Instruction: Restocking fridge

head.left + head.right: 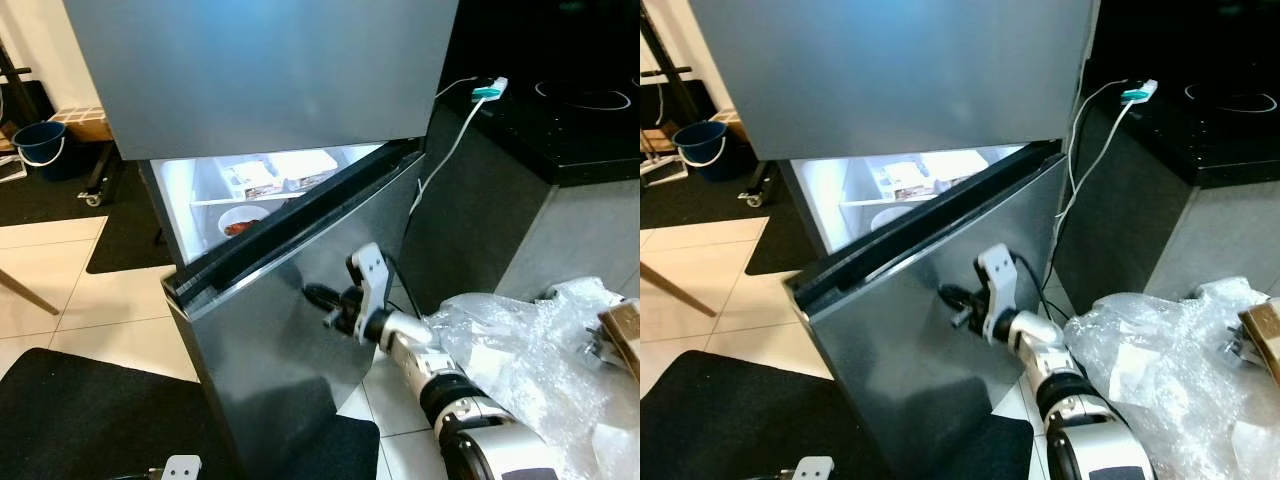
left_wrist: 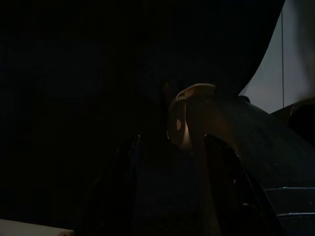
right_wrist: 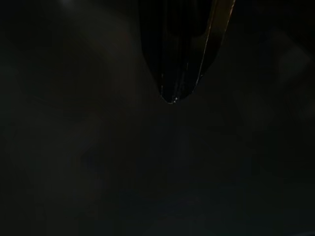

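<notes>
fridge door steel grey | bucket dark blue | floor tiles cream | mat black

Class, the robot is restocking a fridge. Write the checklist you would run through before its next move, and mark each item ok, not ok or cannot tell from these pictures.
1. Lower fridge door open wide enough to load: not ok, it stands only partly ajar.
2. Right gripper placed at the door: ok, its fingers are at the door's outer face.
3. Right gripper's fingers open or shut: cannot tell.
4. Space on the lit shelf: cannot tell; white packages already sit there.
5. Item in hand to stock: cannot tell; the wrist views are too dark.
6. White cable clear of the door: ok, it hangs beside the fridge.
</notes>
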Motion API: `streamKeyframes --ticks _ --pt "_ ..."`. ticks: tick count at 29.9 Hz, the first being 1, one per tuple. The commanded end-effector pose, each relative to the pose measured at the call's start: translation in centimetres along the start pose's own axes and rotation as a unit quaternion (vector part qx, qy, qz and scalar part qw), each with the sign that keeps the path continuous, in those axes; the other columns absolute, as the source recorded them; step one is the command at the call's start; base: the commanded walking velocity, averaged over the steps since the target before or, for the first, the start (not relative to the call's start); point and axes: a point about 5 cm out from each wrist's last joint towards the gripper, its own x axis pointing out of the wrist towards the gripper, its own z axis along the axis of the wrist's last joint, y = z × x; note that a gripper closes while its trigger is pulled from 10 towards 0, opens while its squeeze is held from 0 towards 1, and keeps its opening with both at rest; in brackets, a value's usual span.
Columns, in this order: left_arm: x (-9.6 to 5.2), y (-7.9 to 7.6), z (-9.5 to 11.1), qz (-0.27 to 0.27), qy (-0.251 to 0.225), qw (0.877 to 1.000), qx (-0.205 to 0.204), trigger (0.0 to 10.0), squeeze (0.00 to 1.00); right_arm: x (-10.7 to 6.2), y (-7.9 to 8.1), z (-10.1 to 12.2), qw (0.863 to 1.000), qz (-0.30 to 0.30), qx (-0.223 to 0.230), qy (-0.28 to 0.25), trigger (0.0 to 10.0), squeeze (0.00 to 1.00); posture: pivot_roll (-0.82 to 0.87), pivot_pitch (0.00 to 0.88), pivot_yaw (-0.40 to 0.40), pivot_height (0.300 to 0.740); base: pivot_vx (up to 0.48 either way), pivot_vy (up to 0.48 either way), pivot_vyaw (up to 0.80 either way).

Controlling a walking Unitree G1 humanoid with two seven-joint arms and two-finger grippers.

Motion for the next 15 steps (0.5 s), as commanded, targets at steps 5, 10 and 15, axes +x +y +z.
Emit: streamKeyframes --ticks 5,10,15 --pt "-0.2 -0.7 -1.9 -0.009 0.035 0.999 -0.001 10.0 0.00 -1.9 -0.3 -3.1 0.998 -0.035 0.009 0.051 10.0 0.00 -0.02 0.000 -0.027 0.739 0.000 0.000 0.60" --pt "-0.2 -0.7 -1.9 -0.009 0.035 0.999 -0.001 10.0 0.00 -2.2 -0.1 -3.8 0.998 -0.033 0.015 0.058 10.0 0.00 -0.02 0.000 -0.026 0.739 0.000 0.000 0.78" --pt "-0.2 -0.7 -1.9 -0.010 0.035 0.999 -0.001 10.0 0.00 -2.3 0.0 -4.0 0.997 -0.037 0.013 0.064 10.0 0.00 -0.02 0.000 -0.026 0.739 0.000 0.000 0.78"
